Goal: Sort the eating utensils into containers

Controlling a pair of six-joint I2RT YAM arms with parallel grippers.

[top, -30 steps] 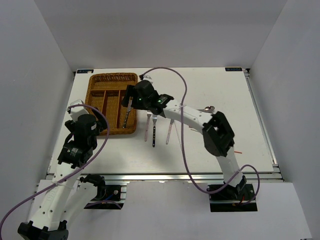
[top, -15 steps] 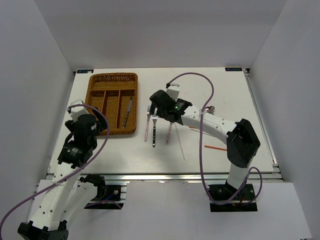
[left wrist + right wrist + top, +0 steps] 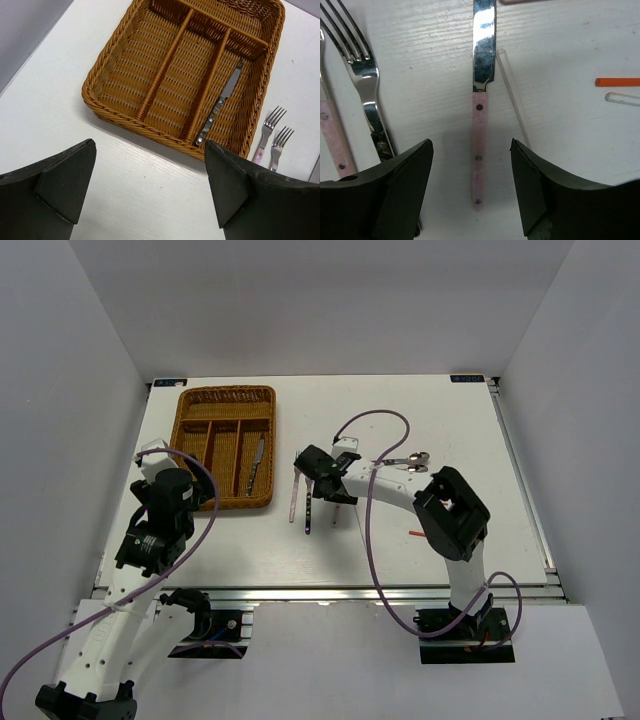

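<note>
Woven orange-brown wicker cutlery tray (image 3: 190,430) was seen with only one dark-handled knife (image 3: 220,107) sorted, in its rightmost long slot. Two forks (image 3: 274,119), silver spoons (image 3: 412,457) and a red chopstick (image 3: 617,81) were left unsorted on the white table (image 3: 450,410). A pink-handled knife (image 3: 480,150) was straddled, ungripped, by the parted right gripper (image 3: 470,165). The left gripper (image 3: 150,185) was held wide beside the tray.

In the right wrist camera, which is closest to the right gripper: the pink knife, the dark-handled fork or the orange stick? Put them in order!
1. pink knife, lying between the right gripper fingers.
2. dark-handled fork, just to the left.
3. orange stick, far off to the right.
</note>
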